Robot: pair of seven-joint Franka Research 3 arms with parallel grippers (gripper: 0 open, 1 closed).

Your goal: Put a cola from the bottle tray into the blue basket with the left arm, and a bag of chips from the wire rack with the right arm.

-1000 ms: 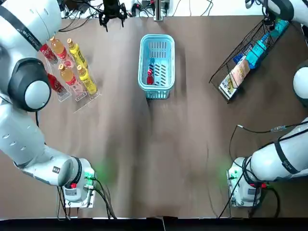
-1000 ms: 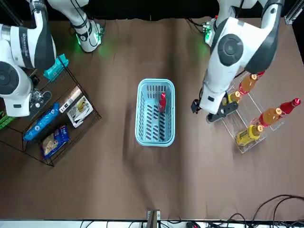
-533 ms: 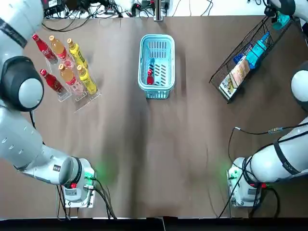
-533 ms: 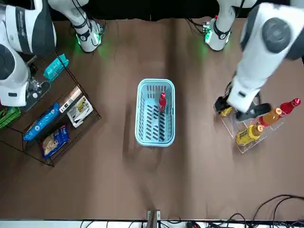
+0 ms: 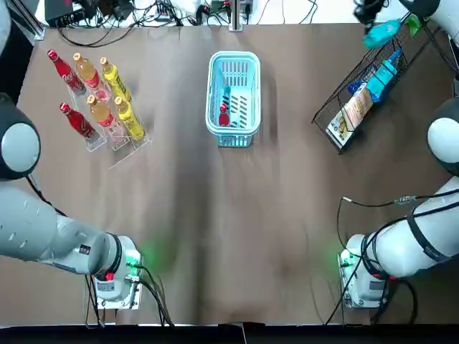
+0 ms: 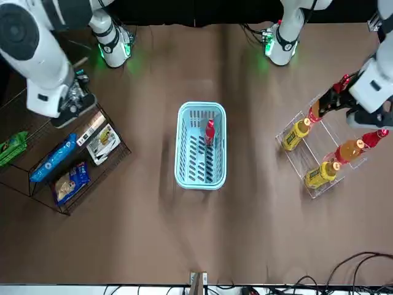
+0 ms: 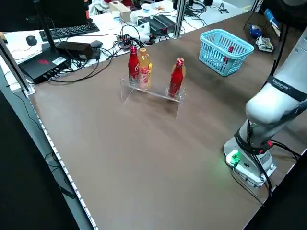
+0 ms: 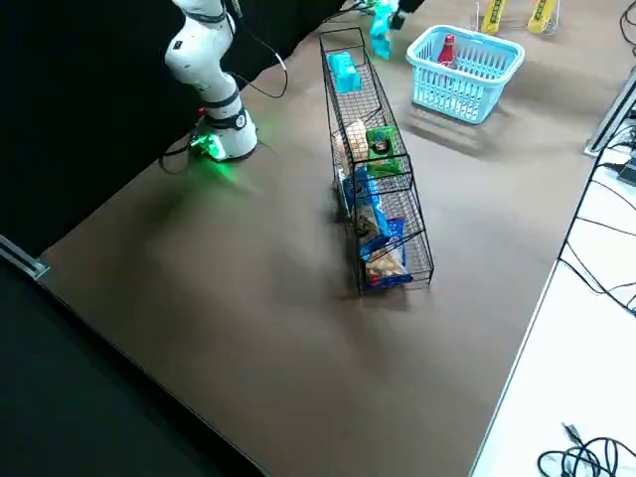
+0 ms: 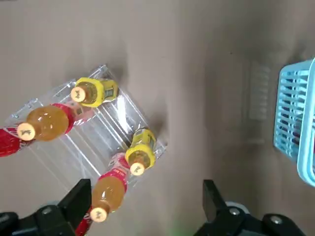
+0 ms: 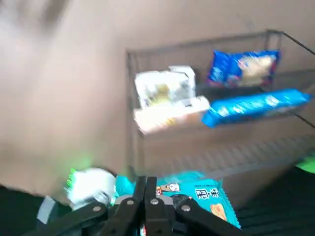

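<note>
A red cola [image 5: 224, 112] lies in the blue basket [image 5: 234, 56] at the table's far middle. Two more colas [image 5: 63, 70] stand with orange and yellow bottles in the clear bottle tray [image 5: 118, 147] at far left. My left gripper [image 9: 146, 196] hovers open and empty high above that tray, seen at the right of the front view [image 6: 334, 99]. My right gripper [image 10: 150, 196] is shut on a teal chips bag [image 5: 382, 30], held in the air above the wire rack [image 5: 337, 107].
Blue, white and green snack bags [image 8: 381, 149] fill the rack's length. Both arm bases with green lights [image 5: 115, 276] sit at the near edge. Cables run along the far edge; a keyboard and boxes [image 7: 62, 31] lie beyond the table's left side.
The left arm shifted leftward over the bottle tray. The right gripper carried the teal bag up out of the rack and leftward.
</note>
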